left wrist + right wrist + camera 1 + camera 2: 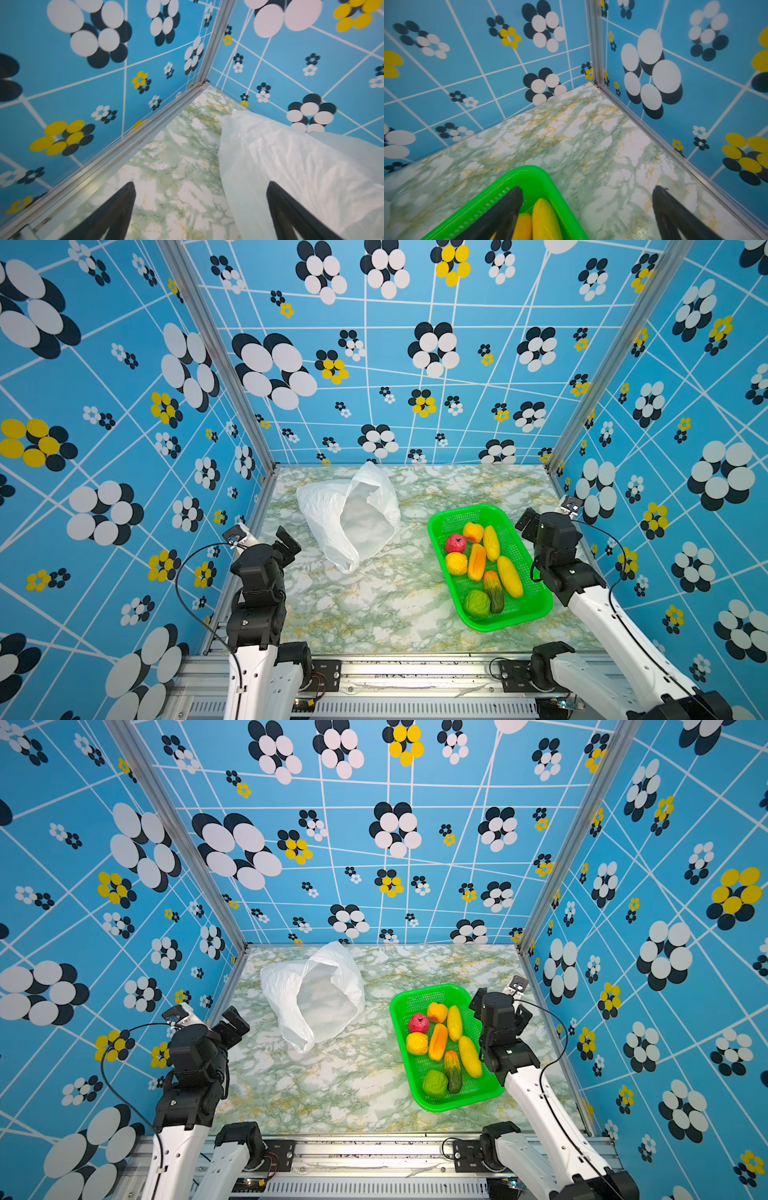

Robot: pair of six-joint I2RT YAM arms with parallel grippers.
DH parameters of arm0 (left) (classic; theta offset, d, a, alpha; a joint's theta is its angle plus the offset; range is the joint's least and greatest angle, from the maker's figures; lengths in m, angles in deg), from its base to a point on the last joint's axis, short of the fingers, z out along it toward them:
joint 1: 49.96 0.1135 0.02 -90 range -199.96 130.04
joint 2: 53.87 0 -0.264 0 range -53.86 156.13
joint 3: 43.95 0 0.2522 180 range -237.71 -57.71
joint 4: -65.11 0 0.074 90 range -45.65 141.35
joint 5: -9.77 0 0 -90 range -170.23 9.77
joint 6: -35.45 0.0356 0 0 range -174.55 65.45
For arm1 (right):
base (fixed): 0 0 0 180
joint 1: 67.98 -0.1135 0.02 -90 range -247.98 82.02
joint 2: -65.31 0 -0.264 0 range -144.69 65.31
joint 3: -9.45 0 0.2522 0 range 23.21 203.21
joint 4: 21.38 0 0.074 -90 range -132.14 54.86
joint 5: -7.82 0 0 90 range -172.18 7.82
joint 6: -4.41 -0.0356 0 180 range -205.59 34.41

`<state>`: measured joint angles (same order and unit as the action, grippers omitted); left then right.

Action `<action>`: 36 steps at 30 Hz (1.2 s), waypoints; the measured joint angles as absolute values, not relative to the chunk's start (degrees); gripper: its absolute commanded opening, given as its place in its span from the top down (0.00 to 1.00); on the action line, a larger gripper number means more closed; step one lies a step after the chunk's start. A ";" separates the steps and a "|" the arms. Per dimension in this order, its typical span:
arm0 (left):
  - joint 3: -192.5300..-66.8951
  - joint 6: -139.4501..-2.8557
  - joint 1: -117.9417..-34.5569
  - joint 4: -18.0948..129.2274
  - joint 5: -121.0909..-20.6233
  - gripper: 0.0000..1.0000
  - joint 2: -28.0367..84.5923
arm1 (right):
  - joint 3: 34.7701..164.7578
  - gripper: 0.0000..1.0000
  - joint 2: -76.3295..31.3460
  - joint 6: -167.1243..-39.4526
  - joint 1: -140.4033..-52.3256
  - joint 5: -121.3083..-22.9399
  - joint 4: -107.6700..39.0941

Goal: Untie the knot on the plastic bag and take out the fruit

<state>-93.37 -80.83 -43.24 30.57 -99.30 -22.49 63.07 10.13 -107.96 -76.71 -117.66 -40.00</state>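
- At the left edge of the marble-patterned counter (374,605), the left arm (257,572) is folded upright, its left gripper (200,184) aimed toward the far left corner. The jaws are spread wide with nothing between them, near the plastic bag (353,514).
- By the right edge, the right arm (582,585) is bent the same way. The right gripper (588,187) is spread wide and empty, with one finger (508,207) above the far end of the green basket (436,539).
- The plastic bag lies slack and crumpled near the far edge, left of centre, its mouth gaping.
- The fruit (476,562), eight pieces, lies in the green basket along the right side.
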 measured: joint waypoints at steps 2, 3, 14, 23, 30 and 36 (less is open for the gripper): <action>-89.70 -81.44 -41.29 31.25 -99.63 0.01 -21.83 | 60.53 0.01 9.50 -109.18 -73.33 -117.68 -39.59; -87.91 -81.62 -40.31 31.99 -99.56 0.01 -21.16 | 59.15 0.01 9.21 -110.01 -71.58 -117.62 -39.56; -82.12 -82.03 -37.53 38.33 -97.42 0.01 -17.77 | 57.01 0.01 -1.61 -119.65 -59.86 -113.44 -48.35; -79.93 -82.51 -37.53 41.02 -97.38 0.01 -22.16 | 56.40 0.01 -0.49 -124.16 -61.50 -99.80 -49.31; -78.22 -83.08 -37.23 43.12 -96.89 0.01 -22.05 | 55.42 0.01 -0.36 -129.42 -71.10 -95.91 -46.58; -75.71 -83.06 -37.23 47.40 -94.75 0.01 -20.61 | 52.23 0.01 0.01 -134.97 -79.58 -94.56 -42.97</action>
